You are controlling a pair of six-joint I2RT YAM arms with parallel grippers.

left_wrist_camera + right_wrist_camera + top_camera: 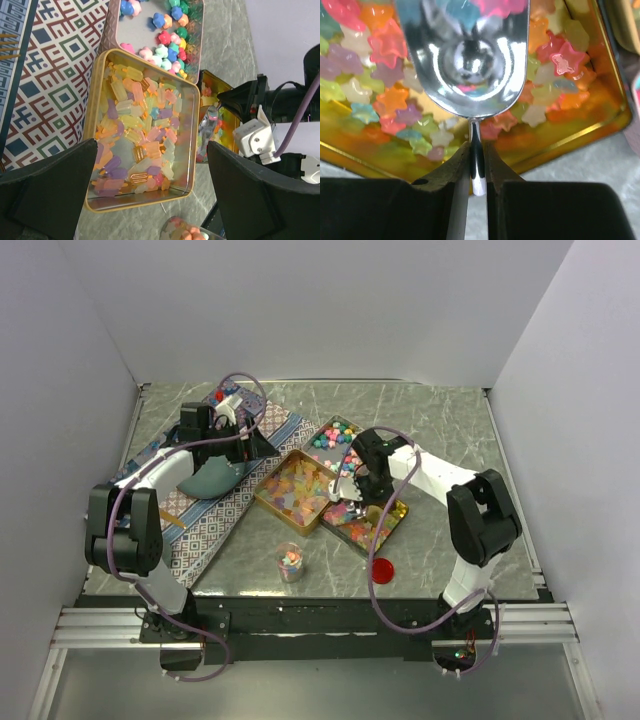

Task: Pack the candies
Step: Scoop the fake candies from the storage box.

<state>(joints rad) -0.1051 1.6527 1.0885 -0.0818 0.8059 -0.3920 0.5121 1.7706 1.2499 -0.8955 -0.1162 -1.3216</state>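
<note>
Three gold tins hold the candies: pastel ones point(335, 435) at the far side, translucent yellow-pink ones point(296, 490) in the middle, and star-shaped orange-red-yellow ones point(368, 525) nearest. My right gripper point(477, 167) is shut on the thin handle of a metal scoop point(467, 50), which hangs over the star candies point(385, 100) in their tin. In the top view the right gripper point(352, 488) is over that tin. My left gripper point(150, 200) is open and empty, above the patterned cloth and facing the yellow-pink tin point(140, 130). In the top view the left gripper point(248, 443) is left of the tins.
A small clear jar point(290, 562) with a few candies stands in front of the tins; its rim shows in the left wrist view point(187, 232). A red disc point(382, 569) lies to its right. A grey-green plate point(212, 478) rests on the patterned cloth point(215, 525).
</note>
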